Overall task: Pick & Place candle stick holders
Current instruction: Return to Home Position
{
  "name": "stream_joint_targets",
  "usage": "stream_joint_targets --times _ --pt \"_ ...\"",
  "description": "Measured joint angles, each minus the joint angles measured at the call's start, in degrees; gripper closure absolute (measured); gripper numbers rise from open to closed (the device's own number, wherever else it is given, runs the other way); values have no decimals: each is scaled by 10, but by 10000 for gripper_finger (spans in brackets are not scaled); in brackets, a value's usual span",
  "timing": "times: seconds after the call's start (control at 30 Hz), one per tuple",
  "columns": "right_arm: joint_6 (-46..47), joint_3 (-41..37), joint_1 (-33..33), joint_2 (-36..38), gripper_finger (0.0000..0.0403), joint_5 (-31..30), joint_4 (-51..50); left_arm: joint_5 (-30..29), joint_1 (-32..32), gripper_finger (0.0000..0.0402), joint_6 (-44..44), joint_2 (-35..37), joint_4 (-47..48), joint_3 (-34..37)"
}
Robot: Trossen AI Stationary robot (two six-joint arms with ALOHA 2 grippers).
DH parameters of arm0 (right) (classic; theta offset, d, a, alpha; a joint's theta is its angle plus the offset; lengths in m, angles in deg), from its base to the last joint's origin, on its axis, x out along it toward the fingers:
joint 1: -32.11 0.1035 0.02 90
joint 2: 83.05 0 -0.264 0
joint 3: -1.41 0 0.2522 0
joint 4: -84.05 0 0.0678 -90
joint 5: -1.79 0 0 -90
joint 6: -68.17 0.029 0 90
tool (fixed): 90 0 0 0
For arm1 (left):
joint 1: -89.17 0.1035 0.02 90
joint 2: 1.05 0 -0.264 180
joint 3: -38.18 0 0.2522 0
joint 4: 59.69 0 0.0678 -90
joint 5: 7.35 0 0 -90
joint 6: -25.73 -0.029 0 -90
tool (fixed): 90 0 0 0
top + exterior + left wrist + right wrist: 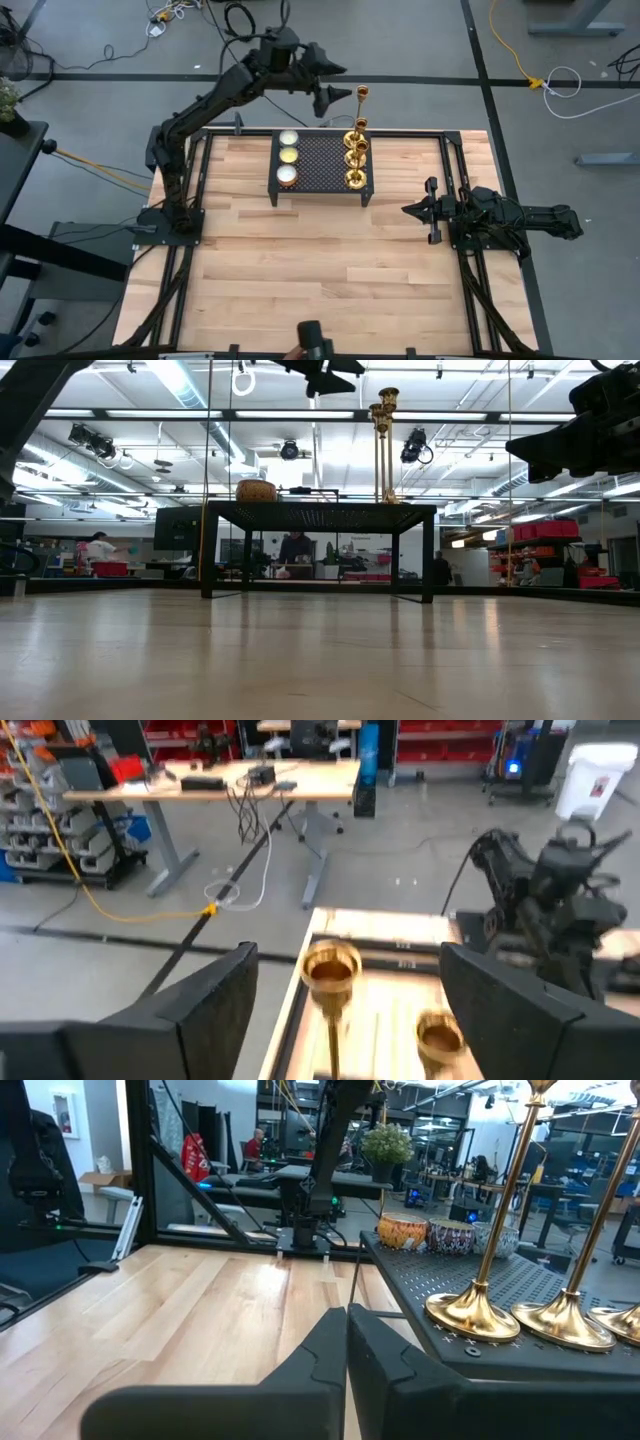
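Three candle stick holders on rack | left tool wide, empty, high near their tops | right tool closed, empty

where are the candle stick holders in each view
high: candle stick holders on black mesh rack, end nearer right arm
low: tops high, just right of centre
left wrist: two cups bottom centre
right wrist: bases at right
shared: that rack, absent from left wrist

Grey concrete floor strewn with cables; wooden desk, red shelving beyond.
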Motion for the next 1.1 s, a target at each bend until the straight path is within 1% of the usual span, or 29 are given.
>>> stream_joint_targets --times 0.17,0.37,0.43,0.5,0.6,0.7,0.83,0.93,1.03,1.1 --pt "0 0 0 0 389 0 0 1 13 128 -12 14 74 0" --pt "0 0 0 0 389 0 0 3 19 198 -26 14 173 0" --pt "0 0 0 0 389 0 0 18 23 222 -22 14 203 0" --pt "0 0 0 0 389 0 0 34 25 244 -22 14 218 5" --pt "0 0 0 0 389 0 0 35 20 275 -22 14 220 26" --pt "0 0 0 0 389 0 0 35 8 302 -25 17 212 52" --pt "0 0 0 0 389 0 0 25 -13 331 -58 38 194 111" --pt "0 0 0 0 389 0 0 2 -28 355 -66 75 138 182" --pt "0 0 0 0 389 0 0 -1 -34 386 -67 123 56 273" --pt "0 0 0 0 389 0 0 0 -36 396 -62 157 6 333"
